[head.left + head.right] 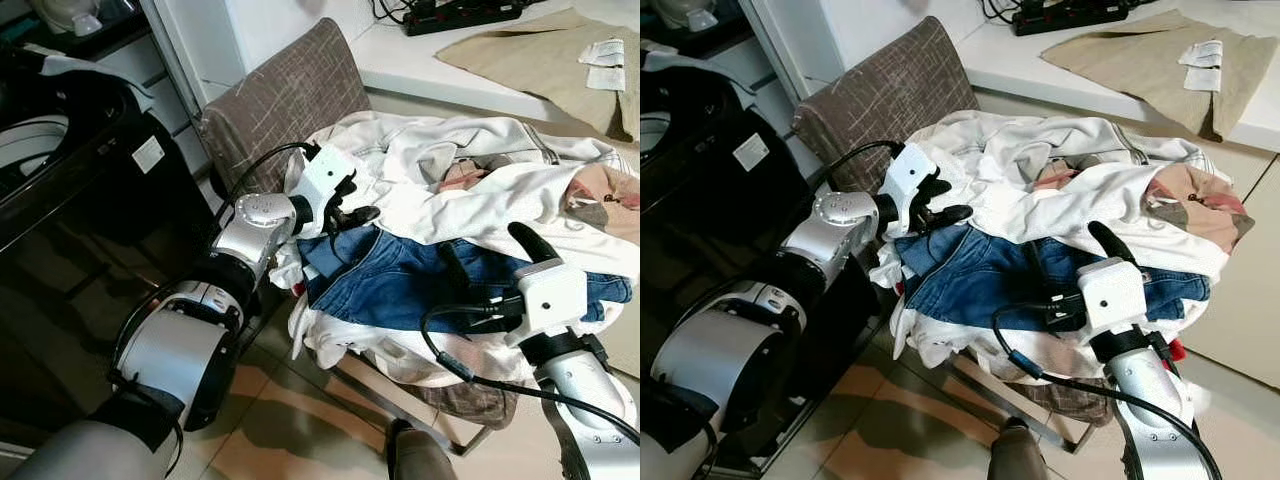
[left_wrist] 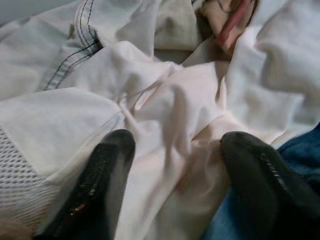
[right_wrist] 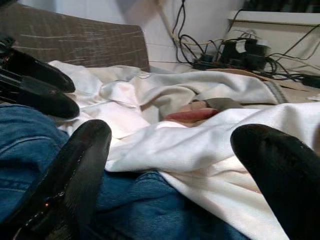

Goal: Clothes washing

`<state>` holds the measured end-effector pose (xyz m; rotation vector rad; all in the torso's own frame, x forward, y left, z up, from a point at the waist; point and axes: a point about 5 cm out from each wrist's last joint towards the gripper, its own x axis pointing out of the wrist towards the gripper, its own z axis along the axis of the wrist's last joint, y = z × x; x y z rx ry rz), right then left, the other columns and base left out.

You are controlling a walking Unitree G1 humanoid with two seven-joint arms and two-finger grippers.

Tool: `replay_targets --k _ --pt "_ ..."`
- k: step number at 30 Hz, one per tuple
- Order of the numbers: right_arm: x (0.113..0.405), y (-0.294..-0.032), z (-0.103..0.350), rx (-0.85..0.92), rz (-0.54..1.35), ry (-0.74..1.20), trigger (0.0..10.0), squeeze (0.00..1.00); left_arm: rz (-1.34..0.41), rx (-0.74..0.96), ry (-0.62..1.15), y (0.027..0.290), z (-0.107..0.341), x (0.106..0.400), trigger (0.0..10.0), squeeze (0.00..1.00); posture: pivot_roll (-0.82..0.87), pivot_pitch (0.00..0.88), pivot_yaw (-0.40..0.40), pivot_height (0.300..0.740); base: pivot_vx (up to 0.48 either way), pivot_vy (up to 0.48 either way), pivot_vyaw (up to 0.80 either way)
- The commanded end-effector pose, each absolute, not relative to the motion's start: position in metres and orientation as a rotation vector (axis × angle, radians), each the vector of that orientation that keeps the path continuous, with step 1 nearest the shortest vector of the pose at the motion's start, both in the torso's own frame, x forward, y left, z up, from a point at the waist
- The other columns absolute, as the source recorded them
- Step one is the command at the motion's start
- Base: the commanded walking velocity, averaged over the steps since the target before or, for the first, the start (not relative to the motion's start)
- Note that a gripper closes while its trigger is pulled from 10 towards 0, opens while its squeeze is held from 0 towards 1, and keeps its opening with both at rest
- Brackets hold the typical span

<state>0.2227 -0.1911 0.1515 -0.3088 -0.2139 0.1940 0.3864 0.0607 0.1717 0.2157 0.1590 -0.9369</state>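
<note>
A heap of clothes lies on a brown chair (image 1: 290,95): white garments (image 1: 440,190) on top, blue jeans (image 1: 400,275) below them, and a pink and beige piece (image 1: 600,195) at the right. My left gripper (image 1: 352,200) is at the heap's left edge. It is open, its fingertips (image 2: 110,155) pressed into white cloth (image 2: 165,110) that bunches between them. My right gripper (image 1: 492,255) hovers open just above the jeans (image 3: 150,205), pointing toward the white garments (image 3: 200,145).
A black washing machine (image 1: 60,200) stands close on the left beside the chair. Behind the chair runs a white counter (image 1: 420,65) with a beige cloth (image 1: 540,50) and a power strip (image 1: 455,15). Tiled floor (image 1: 290,420) lies in front.
</note>
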Motion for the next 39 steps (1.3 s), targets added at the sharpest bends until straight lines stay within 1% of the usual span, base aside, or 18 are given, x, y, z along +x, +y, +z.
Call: replay_targets --k 1,5,11,14,21,24,26,30,33,34,39 --pt "0.224 -0.189 0.155 -0.309 0.191 -0.236 10.0 0.00 -0.926 0.183 0.150 0.066 0.182 0.391 10.0 1.00 -0.34 0.054 0.175 0.740 0.000 0.000 0.00" --pt "0.223 -0.188 0.153 -0.307 0.190 -0.234 10.0 0.00 -0.925 0.178 0.125 0.069 0.191 0.394 10.0 1.00 -0.34 0.053 0.177 0.740 0.000 0.000 0.00" --pt "0.223 -0.186 0.153 -0.304 0.190 -0.235 10.0 0.00 -0.929 0.195 0.130 0.069 0.192 0.394 10.0 1.00 -0.34 0.050 0.177 0.740 0.000 0.000 0.00" --pt "0.225 -0.185 0.154 -0.307 0.193 -0.241 10.0 0.00 -0.922 0.279 0.135 0.070 0.186 0.393 10.0 1.00 -0.35 0.050 0.176 0.740 0.000 0.000 0.00" --pt "0.223 -0.180 0.157 -0.305 0.206 -0.251 10.0 0.00 -0.887 0.361 0.163 0.073 0.182 0.395 10.0 1.00 -0.35 0.069 0.171 0.740 0.000 0.000 0.00" --pt "0.220 -0.179 0.159 -0.305 0.210 -0.255 10.0 0.00 -0.877 0.386 0.169 0.074 0.184 0.396 10.0 1.00 -0.35 0.090 0.171 0.740 0.000 0.000 0.00" --pt "0.209 -0.176 0.163 -0.299 0.219 -0.246 10.0 0.00 -0.872 0.409 0.155 0.073 0.195 0.400 10.0 1.00 -0.36 0.159 0.174 0.740 0.000 0.000 0.00" --pt "0.200 -0.173 0.161 -0.294 0.224 -0.229 10.0 0.00 -0.871 0.410 0.165 0.069 0.196 0.400 10.0 1.00 -0.37 0.186 0.181 0.740 0.000 0.000 0.00" --pt "0.194 -0.170 0.160 -0.291 0.222 -0.218 10.0 0.00 -0.882 0.411 0.208 0.063 0.185 0.397 10.0 1.00 -0.39 0.212 0.194 0.740 0.000 0.000 0.00" --pt "0.192 -0.170 0.160 -0.290 0.217 -0.214 10.0 0.00 -0.887 0.418 0.236 0.060 0.176 0.394 10.0 0.00 -0.39 0.220 0.200 0.740 0.000 0.000 0.00" --pt "0.183 -0.171 0.162 -0.290 0.181 -0.195 10.0 0.00 -0.935 0.386 0.311 0.044 0.146 0.380 10.0 0.00 -0.43 0.235 0.214 0.740 0.000 0.000 0.00"
